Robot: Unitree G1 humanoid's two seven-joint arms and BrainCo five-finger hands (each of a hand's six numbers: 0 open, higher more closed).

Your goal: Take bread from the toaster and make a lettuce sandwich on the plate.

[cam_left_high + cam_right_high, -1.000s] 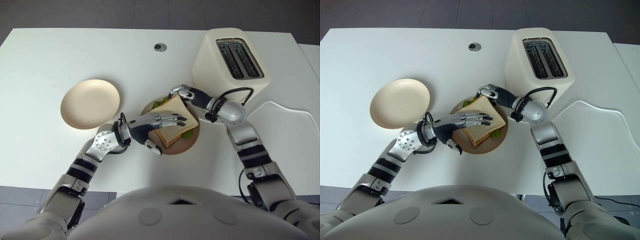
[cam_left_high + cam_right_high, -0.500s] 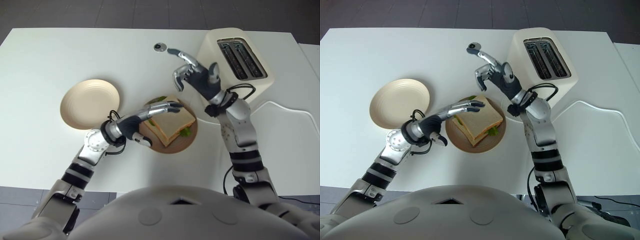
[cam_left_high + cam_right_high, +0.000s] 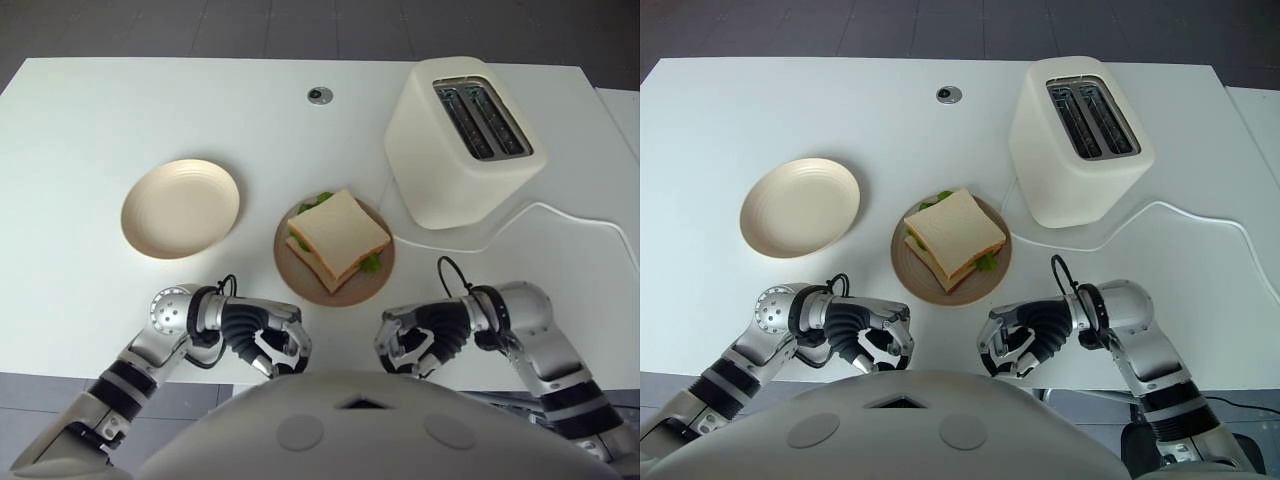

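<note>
**White-bread sandwich (image 3: pixel 338 238) sits on the brown plate (image 3: pixel 293 271); both hands are curled and hold nothing**

You have the sandwich stacked on the brown plate near the middle of the desk (image 3: pixel 150 110). Two square slices lie one over the other, turned so a corner points toward the robot. Green lettuce (image 3: pixel 316 203) pokes out from between the slices at the far left edge, and a little more shows at the right edge. The stack covers most of the plate, so its rim stays visible mainly along the near side.

Just right of the plate and a little farther back stands the cream toaster (image 3: pixel 450 170), with its two slots facing up. Its white cord (image 3: pixel 560 215) starts close beside the plate, curls along the front of the toaster and trails off toward the right edge of the desk. To the left of the sandwich, apart from it, lies a cream plate (image 3: pixel 180 208). At the far side of the desk a small round fitting (image 3: pixel 320 95) is set into the surface.

Your left hand (image 3: pixel 262 338) is at the near edge of the desk, below and left of the brown plate, with its fingers curled inward around nothing. Your right hand (image 3: pixel 415 338) mirrors it below and right of the plate, also curled and gripping nothing. Neither hand touches the plate or the sandwich, and the two face each other across a gap.
</note>
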